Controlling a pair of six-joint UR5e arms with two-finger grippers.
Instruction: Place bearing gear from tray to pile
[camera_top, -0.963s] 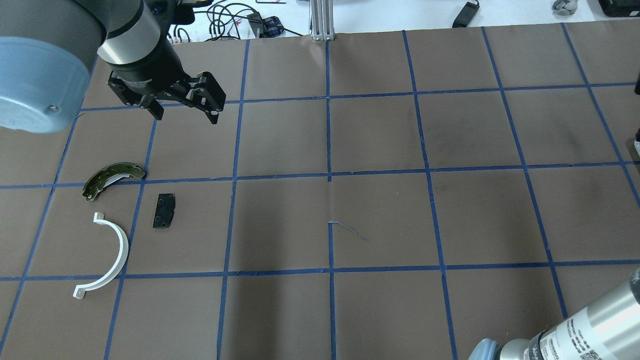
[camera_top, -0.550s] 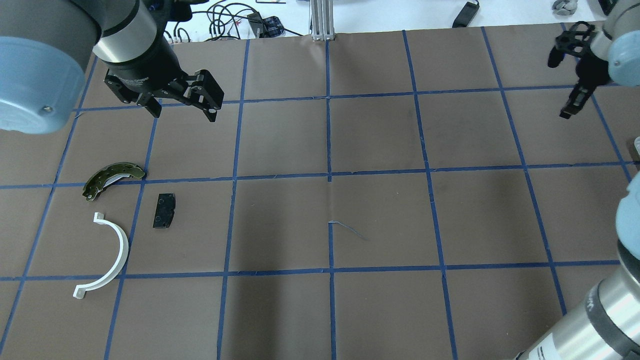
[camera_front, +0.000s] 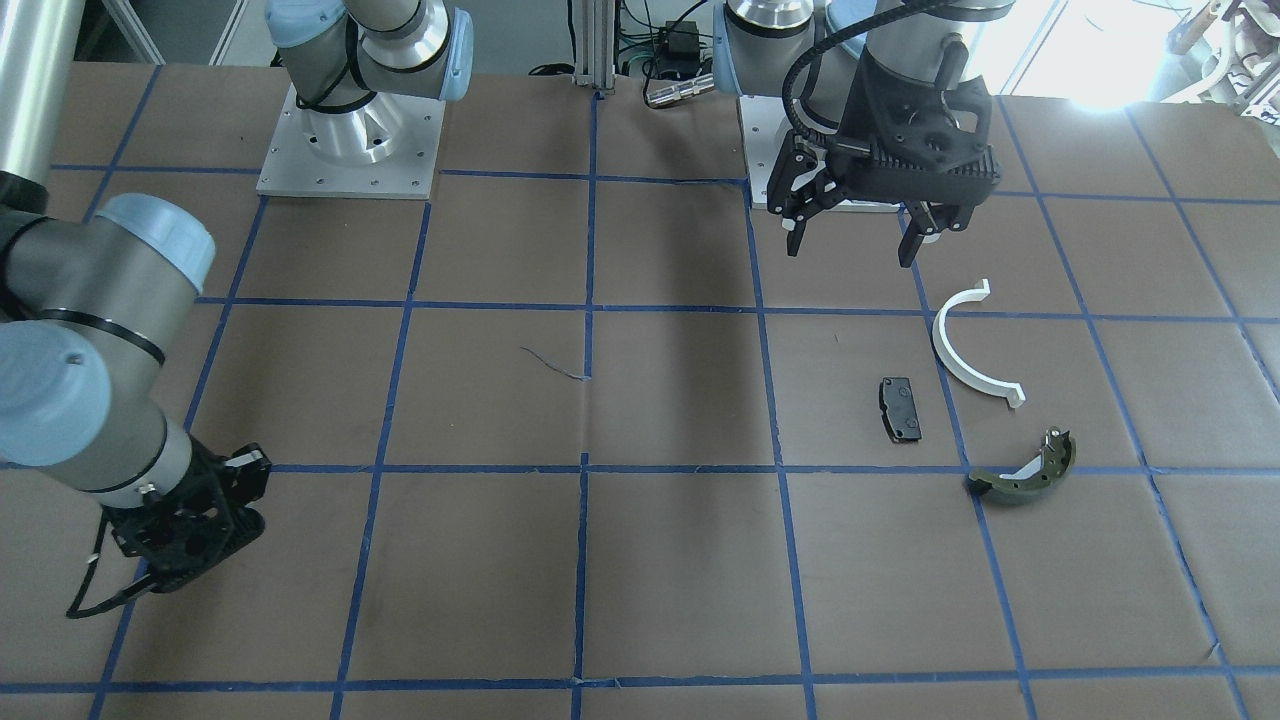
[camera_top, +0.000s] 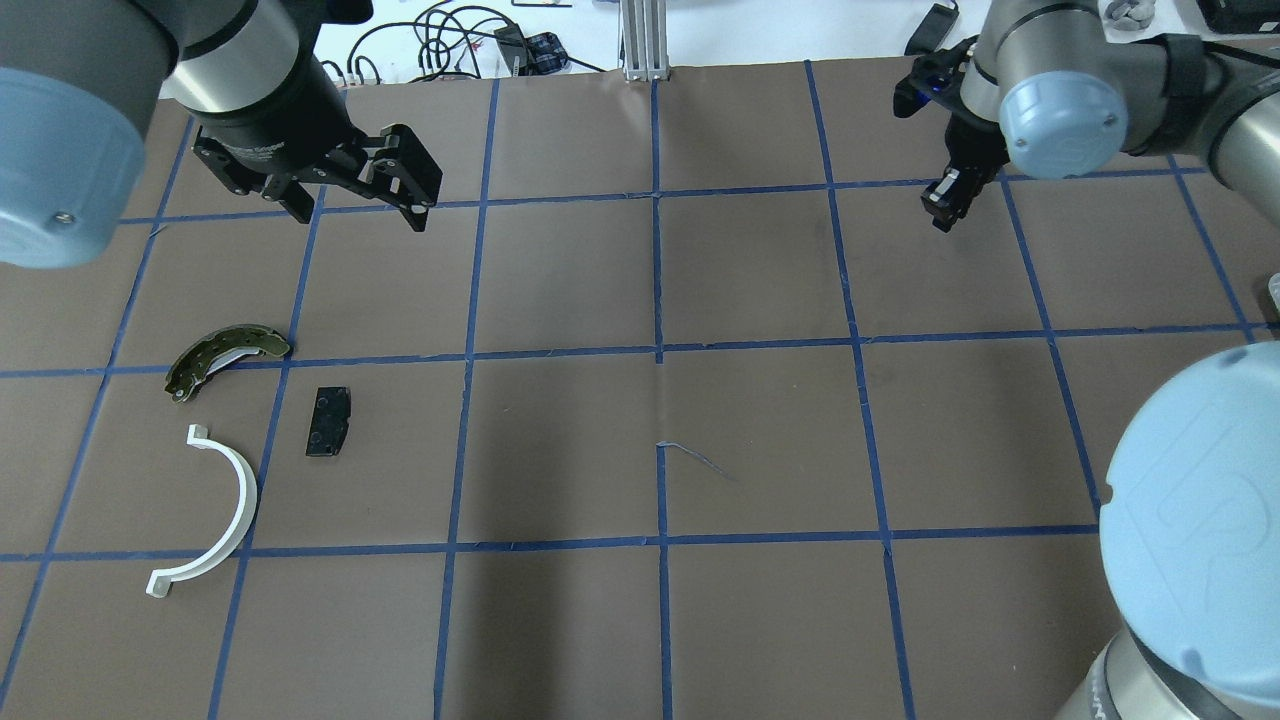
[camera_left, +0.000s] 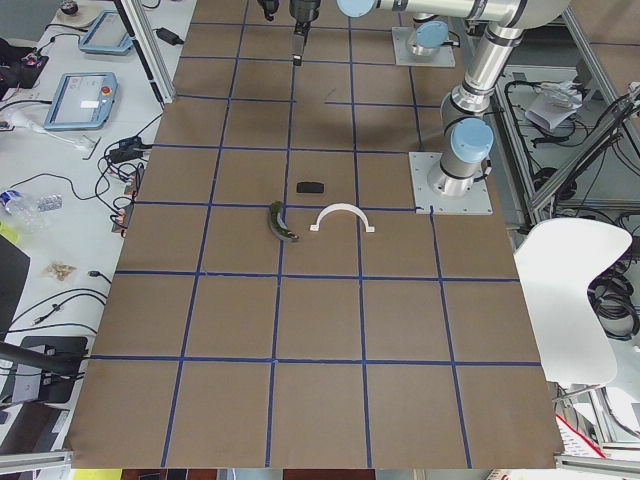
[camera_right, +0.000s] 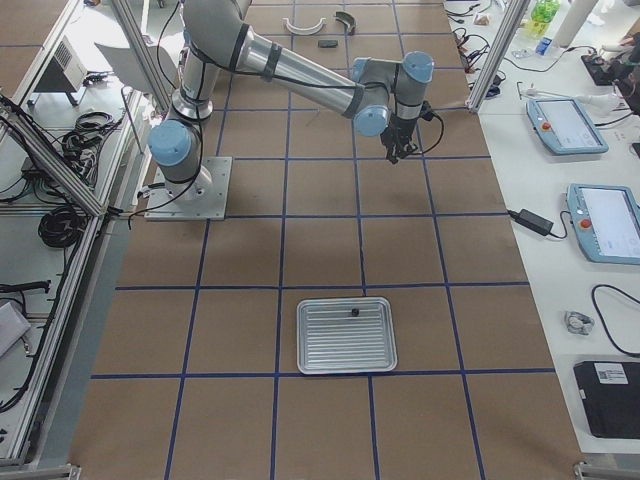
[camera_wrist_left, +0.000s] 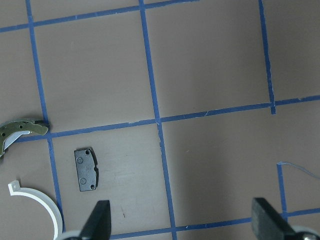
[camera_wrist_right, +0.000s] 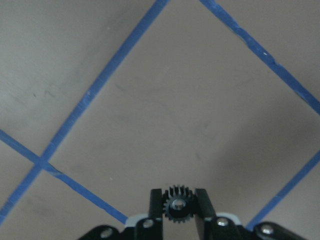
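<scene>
A dark speck (camera_right: 353, 313) on the tray (camera_right: 330, 348) is too small to identify

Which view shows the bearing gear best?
The right wrist-mounted view: the bearing gear sits close, teeth visible, clamped in the right tool. The exterior views show only that tool, the gear too small to make out. The left wrist-mounted view misses both.
</scene>
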